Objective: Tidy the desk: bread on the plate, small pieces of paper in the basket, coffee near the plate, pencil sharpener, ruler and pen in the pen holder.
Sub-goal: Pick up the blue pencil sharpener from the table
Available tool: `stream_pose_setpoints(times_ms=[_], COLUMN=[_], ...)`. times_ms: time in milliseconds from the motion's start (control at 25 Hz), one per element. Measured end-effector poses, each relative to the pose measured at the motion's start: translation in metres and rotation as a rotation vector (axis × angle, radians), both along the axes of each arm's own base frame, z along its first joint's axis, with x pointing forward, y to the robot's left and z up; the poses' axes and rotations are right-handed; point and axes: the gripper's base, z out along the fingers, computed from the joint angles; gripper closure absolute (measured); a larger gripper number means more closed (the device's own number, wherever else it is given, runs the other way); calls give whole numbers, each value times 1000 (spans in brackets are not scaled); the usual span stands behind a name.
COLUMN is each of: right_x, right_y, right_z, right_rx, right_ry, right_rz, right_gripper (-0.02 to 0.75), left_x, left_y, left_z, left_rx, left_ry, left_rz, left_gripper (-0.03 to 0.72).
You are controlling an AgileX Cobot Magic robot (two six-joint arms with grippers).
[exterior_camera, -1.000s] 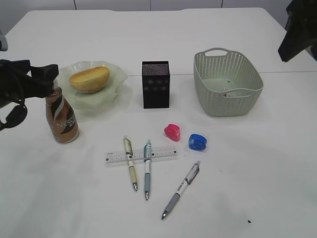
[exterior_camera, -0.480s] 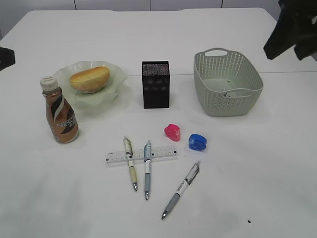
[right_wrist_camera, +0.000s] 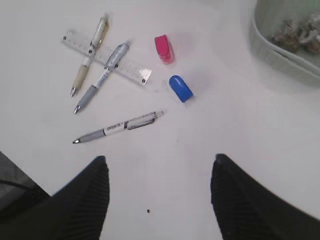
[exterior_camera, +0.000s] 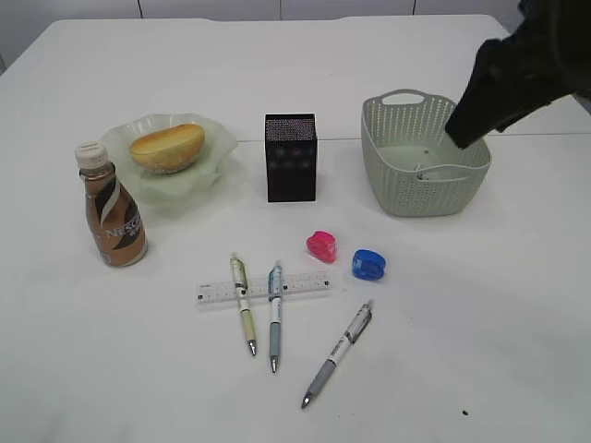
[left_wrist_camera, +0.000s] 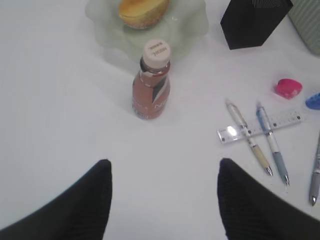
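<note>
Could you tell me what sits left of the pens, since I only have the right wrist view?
Observer: A coffee bottle stands upright just in front of the plate, which is out of your frame.
Operator: Thank you. Is the bread placed already?
Observer: Yes, the bread lies on that plate.
Operator: And where is the pen holder, please?
Observer: The black pen holder stands between the plate and the basket, beyond the pink sharpener.
Operator: Is the left gripper holding anything?
Observer: No, the left gripper is open above bare table, short of the bottle.
</note>
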Motion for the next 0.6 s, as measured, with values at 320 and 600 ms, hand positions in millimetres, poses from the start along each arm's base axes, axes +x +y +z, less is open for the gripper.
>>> stream_pose_setpoints(times_ms=[320,600], right_x=[32,55], right_y=[47,58], right_z=[-59,-115], right_rx=[-123,-195], right_ry=[-20,66], right_rz=[285,320], right_gripper=[237,237], left_x=[-14,-18], left_y=[2,7], left_z=[-2,-6], left_rx=[39,100], left_ry=[141,191], left_rz=[-16,-15], left_gripper=[223,228])
